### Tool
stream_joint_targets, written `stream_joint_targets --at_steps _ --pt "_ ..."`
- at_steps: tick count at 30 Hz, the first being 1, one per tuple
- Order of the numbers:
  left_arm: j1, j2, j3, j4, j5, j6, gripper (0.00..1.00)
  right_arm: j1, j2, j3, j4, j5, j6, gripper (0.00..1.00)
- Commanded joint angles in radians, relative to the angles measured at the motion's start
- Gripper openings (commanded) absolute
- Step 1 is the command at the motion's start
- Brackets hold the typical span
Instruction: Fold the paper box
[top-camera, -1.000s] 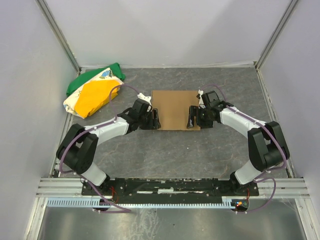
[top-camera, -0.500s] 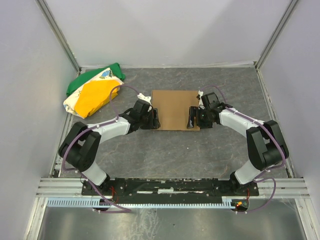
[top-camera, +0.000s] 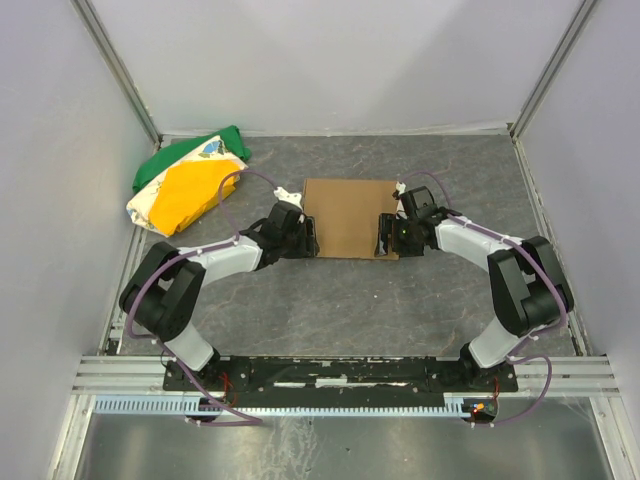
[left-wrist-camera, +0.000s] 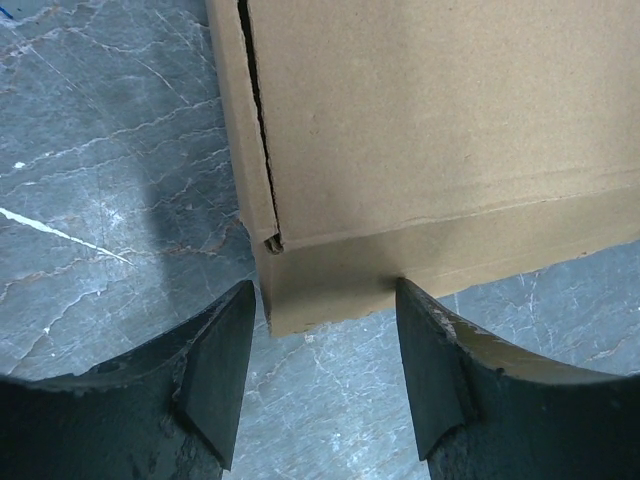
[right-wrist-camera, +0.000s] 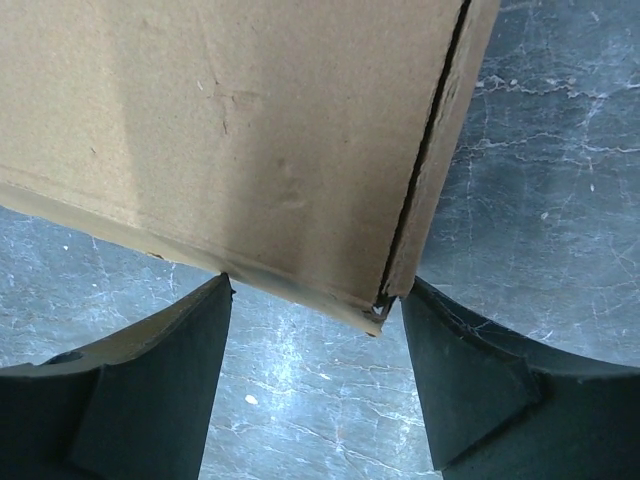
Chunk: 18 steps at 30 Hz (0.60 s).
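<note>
Centre of the overhead view: the paper box (top-camera: 347, 218) lies flat on the grey table (top-camera: 350, 300).
Left gripper (top-camera: 311, 238) and right gripper (top-camera: 384, 236) sit at its lower corners, fingers spread wide, each corner between the tips, gripping nothing; whether they touch it is unclear.

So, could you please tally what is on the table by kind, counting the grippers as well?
box: 1
cloth bundle: 1
grippers: 2 (left gripper, right gripper)
Total: 4
</note>
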Motion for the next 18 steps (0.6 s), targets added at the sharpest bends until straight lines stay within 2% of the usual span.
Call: stream_joint_targets --at_steps 1,5,7,11,18 --pt "-0.005 0.008 -0.020 0.072 -0.056 0.005 0.65 0.003 0.011 -0.007 0.053 0.044 -0.001 0.76" --pt "-0.005 0.014 -0.023 0.091 -0.050 0.003 0.65 0.005 0.019 -0.016 0.076 0.043 0.003 0.68" --pt "-0.005 0.011 -0.023 0.089 -0.046 0.002 0.65 0.006 0.014 -0.023 0.082 0.037 0.007 0.67" --pt "-0.006 -0.036 -0.041 0.083 -0.049 -0.004 0.65 0.007 -0.051 -0.039 0.056 0.041 0.016 0.71" --pt "-0.005 -0.171 -0.057 0.024 -0.072 -0.020 0.69 0.012 -0.253 -0.032 -0.108 0.110 -0.005 0.77"
